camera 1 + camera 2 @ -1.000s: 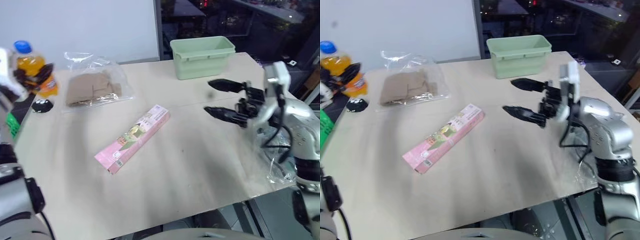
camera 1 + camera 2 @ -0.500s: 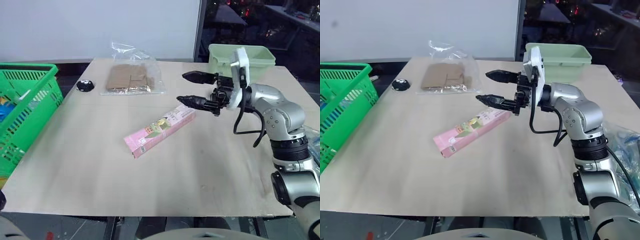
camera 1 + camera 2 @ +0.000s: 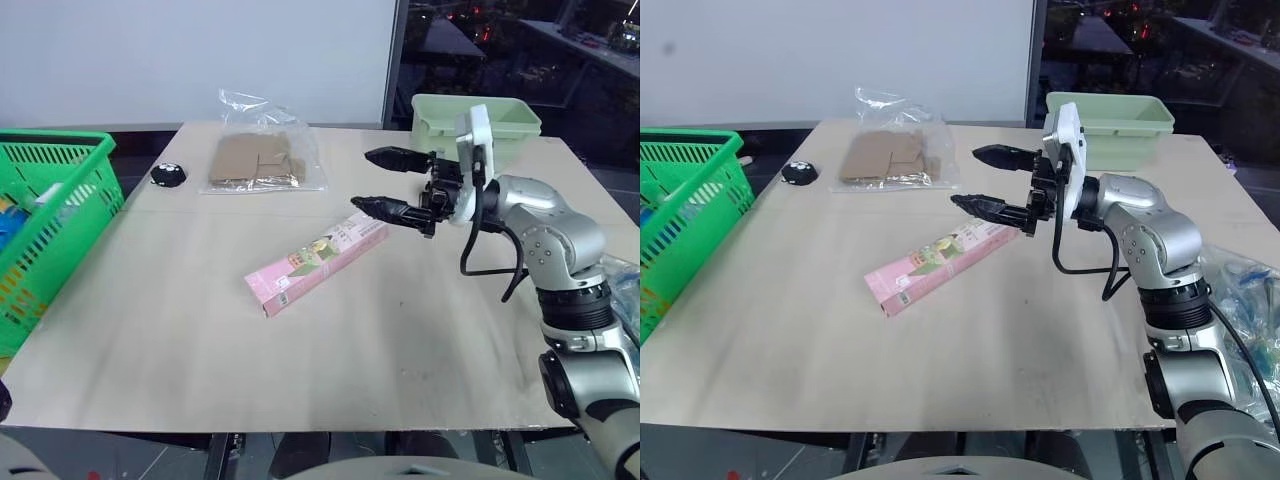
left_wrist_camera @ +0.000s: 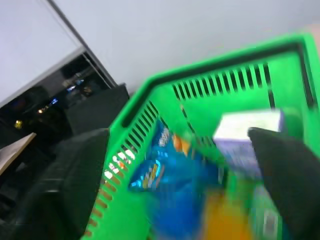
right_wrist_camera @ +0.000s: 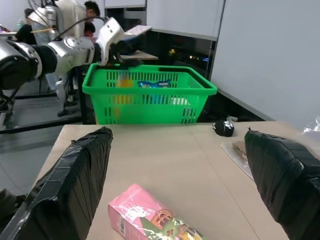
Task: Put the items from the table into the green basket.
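The right pincer [image 3: 385,182] hovers spread wide and empty well above the worktop, where the pink carton [image 3: 316,262] lies flat. Beyond it lies the clear bag [image 3: 262,160]. The left pincer [image 4: 180,170], fingers apart, hangs over the green basket [image 3: 45,225], the orange bottle [image 5: 123,83] blurred below it.

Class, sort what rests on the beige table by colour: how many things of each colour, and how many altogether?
Pink: 1, the carton
Clear: 2, the plastic bags
Pale green: 1, the tub
Black: 1, a small round object
Total: 5
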Controlling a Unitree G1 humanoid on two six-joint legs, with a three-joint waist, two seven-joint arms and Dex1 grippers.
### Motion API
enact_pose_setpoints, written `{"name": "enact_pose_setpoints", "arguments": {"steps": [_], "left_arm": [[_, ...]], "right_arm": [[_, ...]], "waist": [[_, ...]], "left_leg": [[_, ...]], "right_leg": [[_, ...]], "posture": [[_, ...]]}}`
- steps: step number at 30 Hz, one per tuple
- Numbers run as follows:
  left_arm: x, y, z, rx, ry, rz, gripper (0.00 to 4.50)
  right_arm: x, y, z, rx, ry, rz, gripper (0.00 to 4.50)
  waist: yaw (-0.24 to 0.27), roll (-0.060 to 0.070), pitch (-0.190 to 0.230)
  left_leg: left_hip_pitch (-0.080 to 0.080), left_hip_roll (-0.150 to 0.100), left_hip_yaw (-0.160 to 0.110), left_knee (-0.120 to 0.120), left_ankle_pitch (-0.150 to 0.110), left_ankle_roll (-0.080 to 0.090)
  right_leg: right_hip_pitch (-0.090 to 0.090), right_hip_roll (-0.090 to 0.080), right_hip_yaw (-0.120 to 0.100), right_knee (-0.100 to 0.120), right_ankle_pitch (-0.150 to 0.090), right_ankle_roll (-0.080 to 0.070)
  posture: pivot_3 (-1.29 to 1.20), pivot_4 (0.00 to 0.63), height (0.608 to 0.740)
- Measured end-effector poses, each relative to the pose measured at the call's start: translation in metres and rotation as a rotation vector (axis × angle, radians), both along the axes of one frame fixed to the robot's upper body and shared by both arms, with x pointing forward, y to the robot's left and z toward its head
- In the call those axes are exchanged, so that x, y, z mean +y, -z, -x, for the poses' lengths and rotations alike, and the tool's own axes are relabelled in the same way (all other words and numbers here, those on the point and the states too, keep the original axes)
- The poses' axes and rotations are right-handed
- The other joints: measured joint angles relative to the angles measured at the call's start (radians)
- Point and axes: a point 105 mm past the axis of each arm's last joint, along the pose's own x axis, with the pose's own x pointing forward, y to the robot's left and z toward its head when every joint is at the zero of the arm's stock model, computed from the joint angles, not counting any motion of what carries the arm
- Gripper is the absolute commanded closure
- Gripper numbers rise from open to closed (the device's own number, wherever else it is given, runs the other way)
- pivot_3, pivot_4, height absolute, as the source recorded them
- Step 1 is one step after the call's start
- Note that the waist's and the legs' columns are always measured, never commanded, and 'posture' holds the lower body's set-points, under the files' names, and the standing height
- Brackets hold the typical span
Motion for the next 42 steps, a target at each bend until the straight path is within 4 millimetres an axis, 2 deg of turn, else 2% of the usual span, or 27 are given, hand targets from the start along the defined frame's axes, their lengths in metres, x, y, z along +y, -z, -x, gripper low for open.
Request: {"name": "enact_pose_setpoints", "arguments": {"steps": [4, 7, 9, 10, 11, 12, 13, 15, 16, 18, 19, 22, 25, 30, 34, 40, 42], "left_arm": [[-0.004, -0.011, -0.006, -0.081, 0.014, 0.028, 0.05], [-0.032, -0.01, -0.035, -0.095, 0.199, 0.068, 0.05], [-0.075, 0.005, -0.067, -0.017, 0.451, 0.107, 0.05], [-0.09, 0.012, -0.076, 0.015, 0.531, 0.122, 0.05], [-0.122, 0.03, -0.089, 0.105, 0.694, 0.14, 0.05], [-0.134, 0.038, -0.092, 0.143, 0.755, 0.145, 0.05], [-0.156, 0.057, -0.095, 0.229, 0.863, 0.162, 0.05], [-0.19, 0.088, -0.093, 0.366, 1.009, 0.21, 0.05], [-0.214, 0.104, -0.087, 0.459, 1.097, 0.235, 0.05], [-0.249, 0.125, -0.077, 0.582, 1.222, 0.26, 0.05], [-0.274, 0.137, -0.069, 0.65, 1.296, 0.29, 0.05], [-0.305, 0.141, -0.062, 0.699, 1.364, 0.33, 0.05], [-0.323, 0.142, -0.06, 0.724, 1.39, 0.336, 0.05], [-0.343, 0.159, -0.054, 0.819, 1.384, 0.334, 0.05], [-0.347, 0.168, -0.055, 0.862, 1.345, 0.249, 0.05], [-0.348, 0.176, -0.064, 0.847, 1.295, 0.219, 0.05], [-0.347, 0.177, -0.065, 0.844, 1.284, 0.214, 0.57]], "right_arm": [[-0.004, 0.004, 0.0, -0.008, 0.026, 0.014, 0.0], [-0.013, 0.005, -0.002, -0.011, 0.06, 0.024, 0.0], [-0.021, 0.004, -0.004, -0.017, 0.092, 0.031, 0.0], [-0.023, 0.005, -0.005, -0.019, 0.099, 0.037, 0.0], [-0.028, 0.007, -0.005, -0.015, 0.113, 0.05, 0.0], [-0.03, 0.009, -0.005, -0.011, 0.119, 0.054, 0.0], [-0.033, 0.013, -0.005, 0.0, 0.132, 0.061, 0.0], [-0.041, 0.018, -0.006, 0.014, 0.159, 0.074, 0.0], [-0.047, 0.022, -0.005, 0.017, 0.183, 0.096, 0.0], [-0.056, 0.031, -0.005, 0.026, 0.219, 0.138, 0.0], [-0.064, 0.041, -0.005, 0.039, 0.253, 0.183, 0.0], [-0.076, 0.059, -0.002, 0.073, 0.295, 0.249, 0.0], [-0.082, 0.069, 0.006, 0.083, 0.307, 0.298, 0.0], [-0.094, 0.085, 0.023, 0.125, 0.325, 0.337, 0.0], [-0.098, 0.091, 0.033, 0.152, 0.312, 0.357, 0.0], [-0.098, 0.091, 0.037, 0.153, 0.292, 0.377, 0.0], [-0.098, 0.091, 0.038, 0.153, 0.289, 0.377, 0.0]], "waist": [[-0.01, -0.001, -0.001], [-0.009, -0.002, -0.003], [-0.009, 0.0, -0.005], [-0.01, -0.001, -0.006], [-0.016, 0.001, -0.006], [-0.021, 0.001, -0.007], [-0.031, 0.003, -0.006], [-0.055, 0.003, -0.006], [-0.071, 0.003, -0.006], [-0.085, 0.004, -0.006], [-0.093, 0.004, -0.006], [-0.109, 0.004, -0.006], [-0.12, 0.008, -0.006], [-0.133, 0.009, -0.006], [-0.136, 0.012, -0.009], [-0.133, 0.015, -0.011], [-0.134, 0.017, -0.013]], "left_leg": [[0.0, 0.0, 0.0, 0.0, 0.0, 0.0], [0.001, 0.0, 0.0, 0.0, 0.0, 0.0], [0.003, -0.001, 0.0, 0.0, 0.0, 0.0], [0.003, -0.001, 0.001, 0.0, 0.0, 0.0], [0.004, -0.001, 0.001, 0.0, 0.0, 0.0], [0.004, -0.001, 0.001, 0.0, 0.0, 0.0], [0.004, -0.001, 0.002, 0.0, 0.0, 0.0], [0.003, 0.0, 0.003, 0.0, 0.0, 0.0], [0.003, 0.0, 0.003, 0.0, 0.0, 0.0], [0.003, 0.0, 0.003, -0.001, -0.001, 0.001], [0.003, 0.0, 0.003, -0.001, -0.001, 0.002], [0.004, 0.001, 0.003, -0.001, -0.001, 0.002], [0.005, 0.0, 0.004, -0.001, -0.001, 0.002], [0.006, 0.0, 0.005, 0.001, -0.001, 0.002], [0.008, 0.0, 0.007, 0.001, -0.001, 0.002], [0.009, 0.0, 0.007, 0.001, -0.001, 0.002], [0.01, 0.0, 0.007, 0.001, -0.001, 0.002]], "right_leg": [[0.001, 0.0, 0.0, 0.0, 0.0, 0.0], [0.003, 0.0, 0.0, 0.0, 0.0, 0.0], [0.005, -0.001, 0.0, -0.001, 0.0, 0.0], [0.005, -0.001, 0.0, -0.001, 0.0, 0.0], [0.005, -0.001, 0.001, -0.001, 0.0, 0.0], [0.005, -0.001, 0.002, -0.001, 0.0, 0.0], [0.005, -0.001, 0.003, -0.001, 0.0, -0.001], [0.003, 0.0, 0.004, 0.0, 0.0, -0.001], [0.002, 0.0, 0.004, 0.001, 0.0, -0.001], [0.002, 0.0, 0.005, 0.001, -0.001, -0.002], [0.002, 0.0, 0.005, 0.0, -0.001, -0.002], [0.002, 0.001, 0.005, 0.001, -0.001, -0.002], [0.003, 0.001, 0.006, 0.0, -0.003, 0.0], [0.004, 0.001, 0.007, 0.0, -0.004, 0.002], [0.005, 0.001, 0.009, -0.001, -0.005, 0.002], [0.007, 0.001, 0.009, -0.002, -0.005, 0.001], [0.009, 0.001, 0.009, -0.003, -0.005, 0.001]], "posture": [[0.13, 0.0, 0.74], [0.13, 0.0, 0.74], [0.13, 0.0, 0.74], [0.13, 0.0, 0.74], [0.11, 0.0, 0.74], [0.11, 0.0, 0.74], [0.11, 0.0, 0.74], [0.08, 0.0, 0.74], [0.08, 0.0, 0.74], [0.05, 0.0, 0.74], [0.05, 0.0, 0.74], [0.01, 0.0, 0.74], [-0.02, 0.0, 0.74], [-0.05, 0.0, 0.74], [-0.06, 0.0, 0.74], [-0.06, 0.0, 0.74], [-0.05, 0.0, 0.74]]}}
